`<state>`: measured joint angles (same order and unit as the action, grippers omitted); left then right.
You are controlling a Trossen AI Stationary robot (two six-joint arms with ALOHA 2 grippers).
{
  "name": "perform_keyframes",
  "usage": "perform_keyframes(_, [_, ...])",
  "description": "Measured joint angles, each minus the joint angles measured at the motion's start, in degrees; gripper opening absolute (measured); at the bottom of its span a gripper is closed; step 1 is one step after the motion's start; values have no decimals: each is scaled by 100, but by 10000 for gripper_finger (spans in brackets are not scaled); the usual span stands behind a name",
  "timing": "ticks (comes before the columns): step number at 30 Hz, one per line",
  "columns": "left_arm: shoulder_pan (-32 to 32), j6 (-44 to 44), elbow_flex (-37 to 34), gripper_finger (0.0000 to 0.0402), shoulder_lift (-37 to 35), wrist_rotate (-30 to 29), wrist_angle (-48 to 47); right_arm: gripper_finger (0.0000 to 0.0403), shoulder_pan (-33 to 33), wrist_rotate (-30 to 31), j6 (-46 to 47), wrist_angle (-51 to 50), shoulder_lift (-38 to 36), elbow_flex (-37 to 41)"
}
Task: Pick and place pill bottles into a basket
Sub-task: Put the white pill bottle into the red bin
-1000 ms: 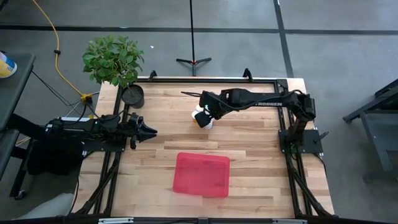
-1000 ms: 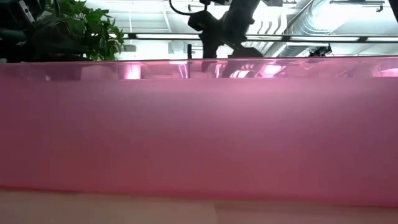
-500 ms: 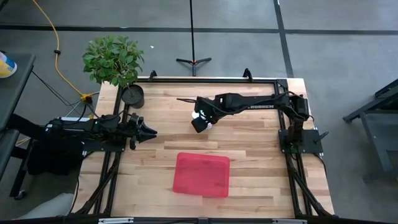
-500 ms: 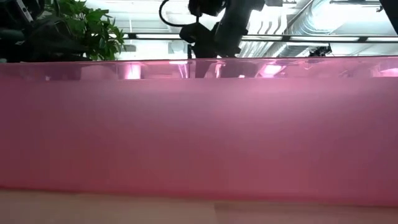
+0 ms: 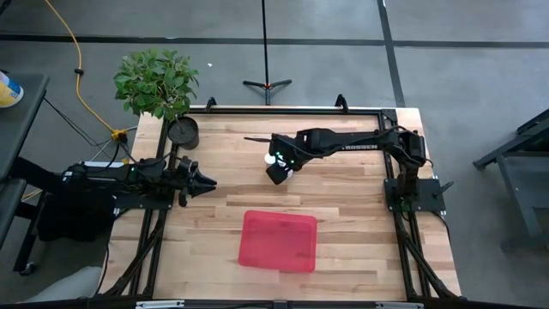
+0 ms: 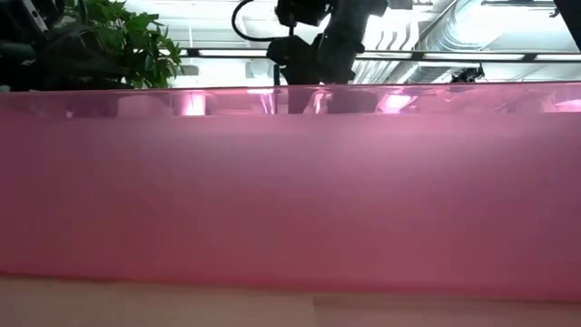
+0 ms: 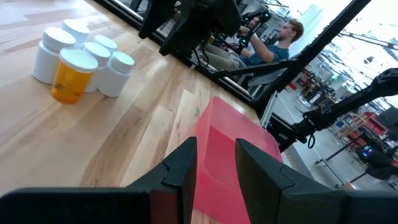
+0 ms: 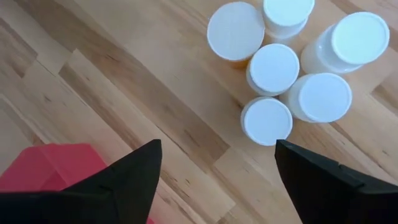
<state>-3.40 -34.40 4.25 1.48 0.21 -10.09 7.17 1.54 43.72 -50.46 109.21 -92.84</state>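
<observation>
The big light wooden tabletop (image 5: 343,206) holds a flat red plastic tray (image 5: 278,240) near its front edge, with nothing in it. In the low view the tray's pink-red wall (image 6: 290,191) fills almost the whole picture, so the bottles and most of the tabletop are hidden there. A green leafy plant in a dark round pot (image 5: 182,130) stands at the far left corner. From above, the right hand (image 5: 276,168) covers most of the small pill bottles with round white caps (image 5: 271,159), so only a bit of white shows. The right wrist view shows all six (image 8: 280,56) packed close together, with the right hand's two fingers spread wide and holding nothing. The left wrist view shows one orange bottle (image 7: 71,76) among the white ones. The left hand (image 5: 206,181) waits at the left edge, fingers a little apart, holding nothing.
</observation>
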Motion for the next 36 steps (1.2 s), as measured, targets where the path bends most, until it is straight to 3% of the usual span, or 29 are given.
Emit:
perform_keyframes(11, [0,1,0,145,0,74,-4,317,271,-83,704,-275,263,0])
perform_keyframes(26, [0,64,0,145,-2,71,-7,317,158,-469,890,-32,686,-2])
perform_keyframes(36, [0,112,0,145,-1,70,-7,317,193,-99,1065,27,686,-2])
